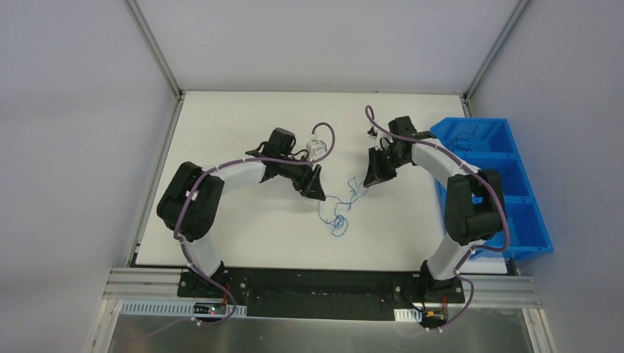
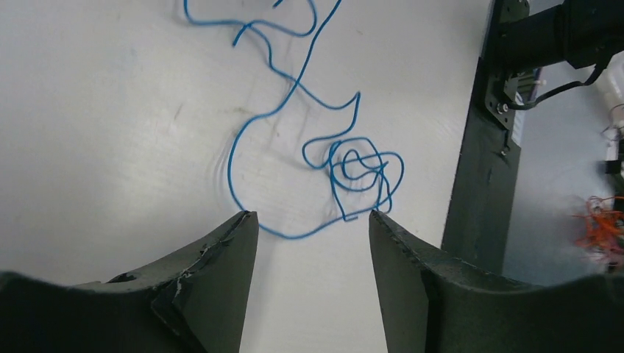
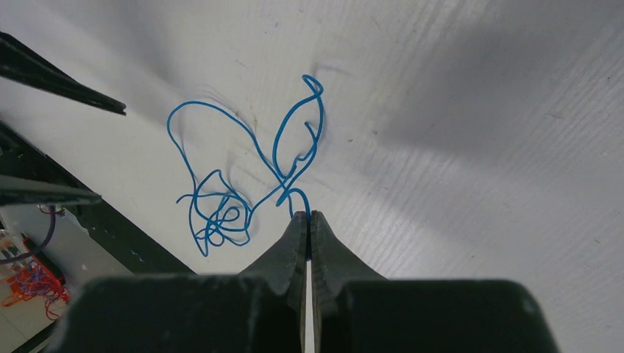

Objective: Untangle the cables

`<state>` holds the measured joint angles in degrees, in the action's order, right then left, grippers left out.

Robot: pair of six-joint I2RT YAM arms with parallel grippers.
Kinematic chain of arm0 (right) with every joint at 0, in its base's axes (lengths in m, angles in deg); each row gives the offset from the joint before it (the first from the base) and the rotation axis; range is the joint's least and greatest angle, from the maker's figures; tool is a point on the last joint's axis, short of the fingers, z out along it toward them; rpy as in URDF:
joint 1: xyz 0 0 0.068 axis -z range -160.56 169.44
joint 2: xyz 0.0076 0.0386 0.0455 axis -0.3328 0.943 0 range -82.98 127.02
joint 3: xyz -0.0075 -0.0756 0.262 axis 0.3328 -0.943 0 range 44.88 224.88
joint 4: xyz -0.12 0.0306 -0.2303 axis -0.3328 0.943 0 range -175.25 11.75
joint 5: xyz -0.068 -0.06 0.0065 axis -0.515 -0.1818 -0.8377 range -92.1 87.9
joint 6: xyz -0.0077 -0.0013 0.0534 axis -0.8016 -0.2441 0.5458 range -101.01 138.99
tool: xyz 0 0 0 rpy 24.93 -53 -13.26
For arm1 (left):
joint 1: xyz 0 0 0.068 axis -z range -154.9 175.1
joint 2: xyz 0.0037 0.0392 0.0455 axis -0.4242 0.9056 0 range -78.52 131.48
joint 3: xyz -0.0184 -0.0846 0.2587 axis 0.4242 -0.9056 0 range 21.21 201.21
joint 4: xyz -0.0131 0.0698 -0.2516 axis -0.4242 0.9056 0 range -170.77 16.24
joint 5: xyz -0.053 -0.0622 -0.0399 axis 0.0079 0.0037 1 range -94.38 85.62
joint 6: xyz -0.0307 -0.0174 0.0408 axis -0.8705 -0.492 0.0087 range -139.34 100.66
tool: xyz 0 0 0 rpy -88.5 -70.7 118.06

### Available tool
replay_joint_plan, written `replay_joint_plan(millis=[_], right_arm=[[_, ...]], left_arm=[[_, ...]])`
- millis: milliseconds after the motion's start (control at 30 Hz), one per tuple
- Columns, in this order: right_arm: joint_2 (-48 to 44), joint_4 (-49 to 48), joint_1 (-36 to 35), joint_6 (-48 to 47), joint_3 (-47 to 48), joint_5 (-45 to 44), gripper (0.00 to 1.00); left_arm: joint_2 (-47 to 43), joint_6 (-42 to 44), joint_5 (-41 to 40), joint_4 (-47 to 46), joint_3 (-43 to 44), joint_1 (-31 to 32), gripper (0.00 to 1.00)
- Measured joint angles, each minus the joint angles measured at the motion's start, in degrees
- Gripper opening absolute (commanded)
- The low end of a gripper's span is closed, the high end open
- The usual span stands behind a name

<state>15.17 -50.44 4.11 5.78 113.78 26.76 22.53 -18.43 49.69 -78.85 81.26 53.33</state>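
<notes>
My right pincer (image 3: 308, 218) is clamped tight on a strand of the thin blue wire tangle (image 3: 221, 213), which lies on the white surface (image 3: 478, 147) between my arms. My left pincer (image 2: 309, 220) stands wide, with nothing between its fingertips.

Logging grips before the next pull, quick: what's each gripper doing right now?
Left gripper: open, holding nothing.
Right gripper: shut on the blue cable.
</notes>
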Motion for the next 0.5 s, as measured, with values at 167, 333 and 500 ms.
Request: replay_joint_plan(millis=[167,333,500], right_arm=[[1.57,-0.11,0.20,0.96,0.00,0.39,0.00],[2.25,-0.17,0.26,1.46,0.35,0.76,0.00],[2.86,-0.42,0.55,1.95,1.05,1.20,0.00]], left_arm=[[-0.13,5.68,-4.11,-10.08,-0.66,5.73,0.58],[1.38,13.79,-6.73,-14.32,-0.61,10.54,0.57],[4.63,19.91,-8.28,-13.51,0.17,14.21,0.51]])
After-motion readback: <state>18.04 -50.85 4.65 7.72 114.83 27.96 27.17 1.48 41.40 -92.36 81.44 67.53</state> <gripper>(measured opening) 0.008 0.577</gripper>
